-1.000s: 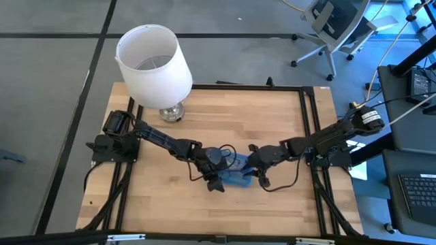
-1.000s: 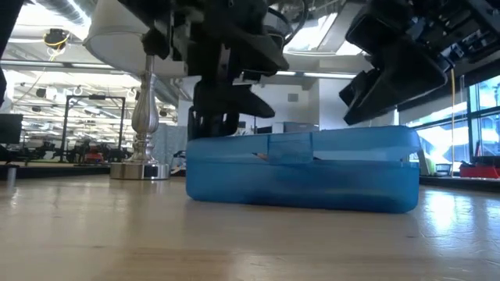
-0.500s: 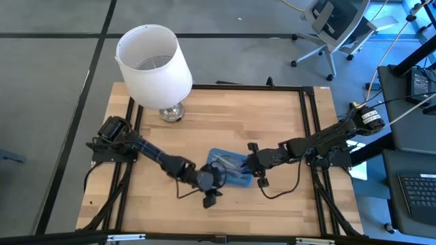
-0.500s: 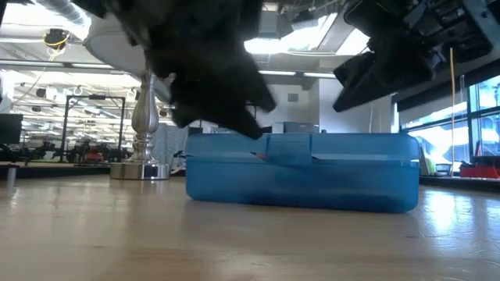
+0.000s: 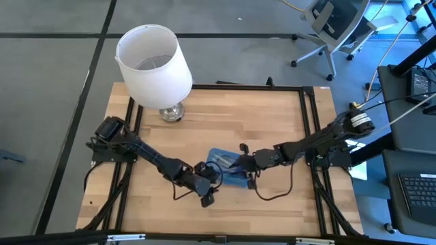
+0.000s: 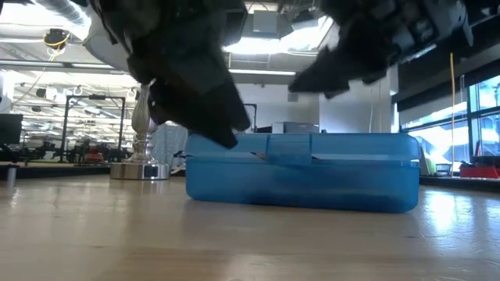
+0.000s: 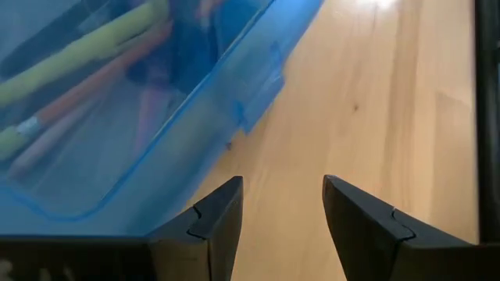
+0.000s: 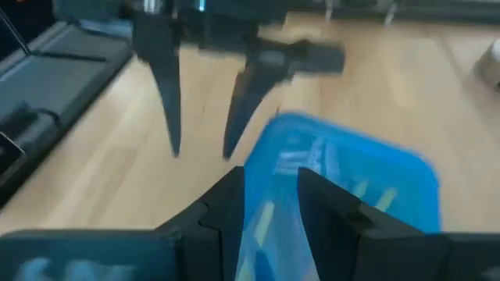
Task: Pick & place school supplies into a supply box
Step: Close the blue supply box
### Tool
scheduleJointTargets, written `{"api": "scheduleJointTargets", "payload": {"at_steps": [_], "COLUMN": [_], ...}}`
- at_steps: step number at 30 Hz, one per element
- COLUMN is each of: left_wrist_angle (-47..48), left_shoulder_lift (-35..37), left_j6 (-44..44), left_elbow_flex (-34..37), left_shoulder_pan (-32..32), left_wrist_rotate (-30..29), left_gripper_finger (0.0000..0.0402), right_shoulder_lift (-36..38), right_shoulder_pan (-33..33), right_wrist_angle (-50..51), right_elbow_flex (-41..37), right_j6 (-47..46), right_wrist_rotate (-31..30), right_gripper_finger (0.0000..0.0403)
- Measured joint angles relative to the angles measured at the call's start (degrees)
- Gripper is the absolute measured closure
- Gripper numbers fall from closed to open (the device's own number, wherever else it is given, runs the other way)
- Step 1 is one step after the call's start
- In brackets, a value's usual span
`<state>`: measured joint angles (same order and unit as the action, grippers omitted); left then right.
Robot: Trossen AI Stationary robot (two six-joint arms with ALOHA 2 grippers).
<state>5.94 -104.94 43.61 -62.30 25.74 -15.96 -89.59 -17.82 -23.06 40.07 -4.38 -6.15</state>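
Note:
The supply box (image 5: 221, 160) is a translucent blue case lying shut and flat on the wooden table near its middle; in the low view its lid meets the base at a front latch (image 6: 289, 148). Yellow, orange and tan pens and pencils (image 7: 74, 74) show through its lid. My left gripper (image 5: 205, 192) hovers open just off the box's near-left corner, over bare wood (image 7: 281, 187). My right gripper (image 5: 243, 165) hangs open above the box's right part (image 8: 272, 176), apart from the lid in the low view (image 6: 332, 74). The scissors are hidden.
A lamp with a white shade (image 5: 153, 61) stands on its silver base (image 5: 172, 112) at the table's far left. A black cable (image 5: 272, 194) loops on the wood under the right arm. Bare wood lies left of and in front of the box.
My left gripper has drawn back from above the box toward the table's near-left, ending beside the box's near corner. My right gripper has slid left and now hangs over the box. The box has stayed in place.

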Motion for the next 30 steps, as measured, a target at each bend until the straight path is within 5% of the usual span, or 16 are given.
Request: {"api": "scheduleJointTargets", "payload": {"at_steps": [15, 30], "left_wrist_angle": [-0.27, 1.29], "left_shoulder_lift": [-0.02, -0.13], "left_j6": [2.39, 7.37], "left_elbow_flex": [0.02, 0.00], "left_shoulder_pan": [0.15, 0.91], "left_wrist_rotate": [5.85, -0.51], "left_gripper_finger": [0.0233, 0.0233], "right_shoulder_lift": [-11.35, -9.58], "right_shoulder_pan": [0.04, 0.00], "right_wrist_angle": [7.28, 11.93], "right_elbow_flex": [6.73, 6.51], "right_j6": [1.93, 6.59], "right_wrist_rotate": [3.51, 4.48], "right_gripper_finger": [0.0279, 0.0279]}}
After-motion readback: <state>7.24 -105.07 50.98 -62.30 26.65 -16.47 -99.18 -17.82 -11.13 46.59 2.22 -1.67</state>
